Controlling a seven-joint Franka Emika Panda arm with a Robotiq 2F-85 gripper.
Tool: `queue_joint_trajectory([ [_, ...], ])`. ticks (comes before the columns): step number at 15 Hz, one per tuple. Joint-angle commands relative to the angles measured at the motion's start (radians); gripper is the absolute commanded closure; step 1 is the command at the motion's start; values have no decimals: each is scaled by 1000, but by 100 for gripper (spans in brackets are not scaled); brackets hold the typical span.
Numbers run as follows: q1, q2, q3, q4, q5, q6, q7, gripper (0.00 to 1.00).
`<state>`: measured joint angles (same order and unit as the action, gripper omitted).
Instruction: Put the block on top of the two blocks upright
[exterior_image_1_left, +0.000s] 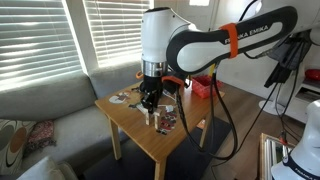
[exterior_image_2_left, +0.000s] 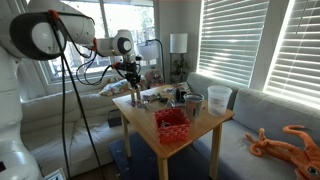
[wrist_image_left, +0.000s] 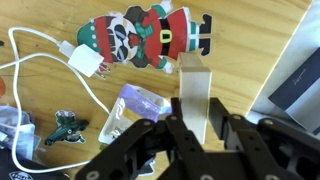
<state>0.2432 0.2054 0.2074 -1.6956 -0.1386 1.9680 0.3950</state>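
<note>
A pale wooden block (wrist_image_left: 197, 92) lies flat between my jaws in the wrist view. My gripper (wrist_image_left: 204, 128) is opening at its sides, just above the wooden table (wrist_image_left: 250, 30). In both exterior views the gripper (exterior_image_1_left: 150, 101) (exterior_image_2_left: 131, 82) points straight down over the table (exterior_image_1_left: 150, 138) (exterior_image_2_left: 150, 130), and two upright blocks show under the fingers. These two stand under the block between my jaws.
A Santa cut-out (wrist_image_left: 150, 35), a white charger with its cable (wrist_image_left: 85, 60), a purple packet (wrist_image_left: 140, 100) and a small green toy (wrist_image_left: 68, 125) lie close by. A red basket (exterior_image_2_left: 172, 122), a dark mug (exterior_image_2_left: 193, 103) and a white cup (exterior_image_2_left: 219, 97) stand on the table. A sofa wraps round it.
</note>
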Motion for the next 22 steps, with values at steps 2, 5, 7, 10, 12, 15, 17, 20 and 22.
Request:
queue_joint_trajectory([
  [2,15,14,-10,37,9,-28,-10,26],
  [5,13,-2,-8,39,18,-45,-27,4],
  [7,12,-28,-5,44,20,-82,-43,0],
  [10,10,-104,8,28,30,-187,-128,0],
  [12,-7,-182,13,-13,65,-232,-248,0],
  [15,-22,-284,2,-49,79,-302,-362,0],
  [17,-31,-349,-10,-74,84,-326,-439,0],
  [20,-40,-429,-38,-120,106,-329,-595,0],
  [22,-39,-381,-24,-66,77,-339,-542,0],
])
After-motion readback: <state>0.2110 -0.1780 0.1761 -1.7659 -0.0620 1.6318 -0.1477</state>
